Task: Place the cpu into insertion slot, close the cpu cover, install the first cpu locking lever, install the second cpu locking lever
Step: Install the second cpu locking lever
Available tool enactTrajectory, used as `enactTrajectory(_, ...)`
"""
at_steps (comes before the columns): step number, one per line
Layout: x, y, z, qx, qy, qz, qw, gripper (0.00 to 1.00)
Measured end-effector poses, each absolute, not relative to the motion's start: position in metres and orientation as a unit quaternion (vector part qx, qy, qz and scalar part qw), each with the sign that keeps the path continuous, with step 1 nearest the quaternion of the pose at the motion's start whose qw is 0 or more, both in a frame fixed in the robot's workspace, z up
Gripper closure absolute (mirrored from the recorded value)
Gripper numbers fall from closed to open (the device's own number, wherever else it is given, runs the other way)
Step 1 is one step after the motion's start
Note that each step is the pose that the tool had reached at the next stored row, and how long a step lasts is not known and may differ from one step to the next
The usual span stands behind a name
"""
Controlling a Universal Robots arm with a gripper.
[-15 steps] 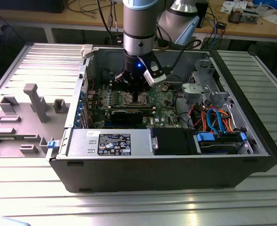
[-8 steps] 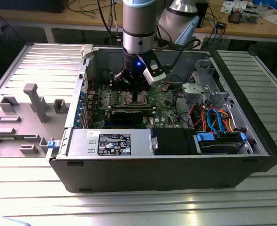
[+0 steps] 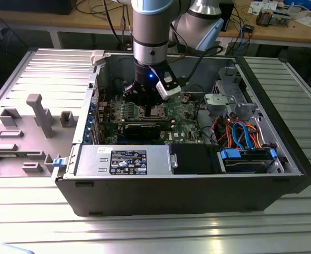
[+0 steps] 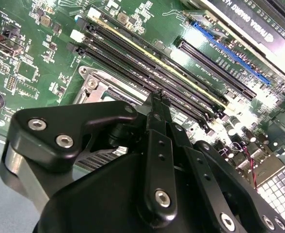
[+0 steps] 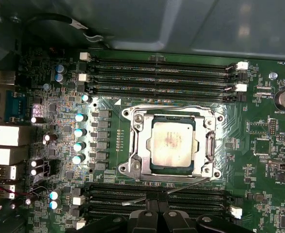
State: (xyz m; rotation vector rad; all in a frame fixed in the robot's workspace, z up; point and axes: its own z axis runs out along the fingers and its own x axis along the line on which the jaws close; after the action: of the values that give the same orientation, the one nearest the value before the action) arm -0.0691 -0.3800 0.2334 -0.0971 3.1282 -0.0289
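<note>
First wrist view: we see the cpu seated in the insertion slot, the cpu cover down around it. Gripper sits just beside the socket's edge, fingers nearly together (grasping nothing we can make out), by a thin lever.

**Workshop bench and ribbed metal surface**

A ribbed, silver-grey metal tabletop filled the foreground of the exterior view, catching bright glare near its front edge. A grey moulded fixture plate lay toward the exterior view's left. Behind stood a long wooden workbench, strewn with cables and small boxes, with dark shadow beneath it.
</note>
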Motion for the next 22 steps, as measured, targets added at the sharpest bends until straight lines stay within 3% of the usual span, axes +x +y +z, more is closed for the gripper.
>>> enactTrajectory(8,-0.0691,-0.38,0.2333,-0.031,0.999,-0.009,0.006,0.89)
enactTrajectory(12,-0.0689,-0.3805,0.2329,-0.031,0.999,-0.008,-0.011,0.89)
enactTrajectory(22,-0.0695,-0.387,0.2296,-0.04,0.999,0.01,-0.016,0.89)
